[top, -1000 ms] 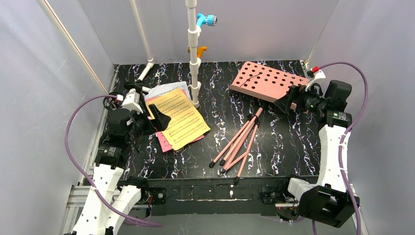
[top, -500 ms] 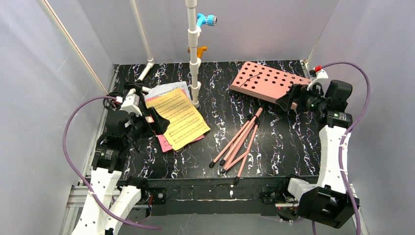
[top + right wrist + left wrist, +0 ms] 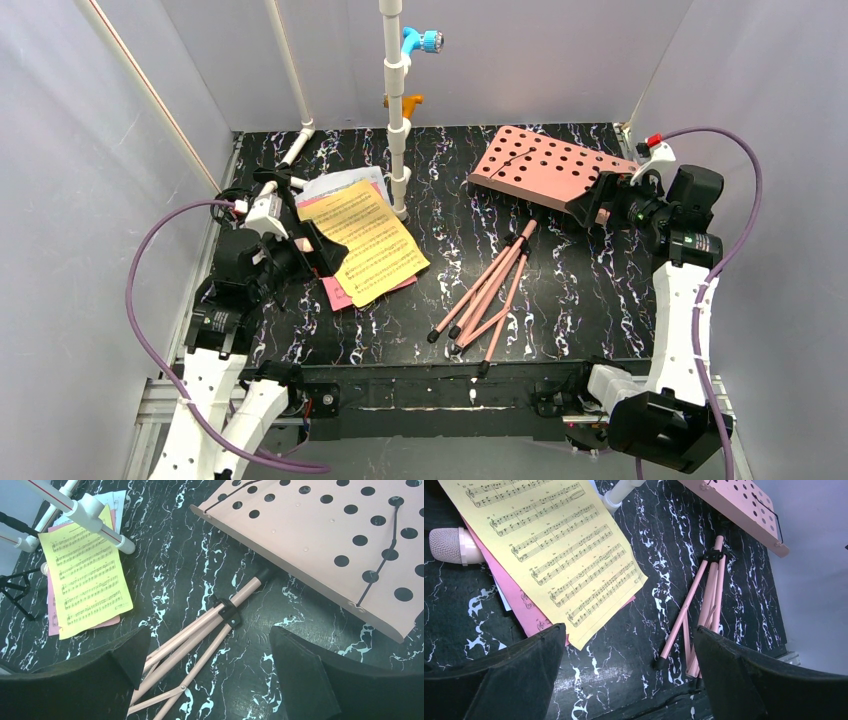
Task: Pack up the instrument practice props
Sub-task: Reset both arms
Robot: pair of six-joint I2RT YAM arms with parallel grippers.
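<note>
The pink music stand lies flat: its hole-punched desk (image 3: 540, 165) (image 3: 325, 535) is at the back right, and its folded tripod legs (image 3: 490, 290) (image 3: 704, 600) (image 3: 200, 635) stretch toward the front edge. Sheet-music pages lie at the left, a yellow page (image 3: 375, 240) (image 3: 554, 550) (image 3: 85, 585) on top of a pink page (image 3: 335, 290) (image 3: 524, 610) and a white page (image 3: 345, 182). A beige-pink microphone (image 3: 449, 545) pokes out beside the pages. My left gripper (image 3: 318, 245) (image 3: 626, 640) hovers open over the pages' left edge. My right gripper (image 3: 588, 205) (image 3: 210, 640) hangs open at the desk's right end, holding nothing.
A white pipe frame (image 3: 397, 110) (image 3: 85, 510) with blue (image 3: 420, 40) and orange (image 3: 408, 101) fittings stands at the back centre, close to the pages. A second white pipe (image 3: 290, 70) leans in the back left corner. Grey walls enclose three sides.
Both arms have shifted only slightly: the right wrist a little to the right, the left a little down. Both grippers stay open, and the props have not moved.
</note>
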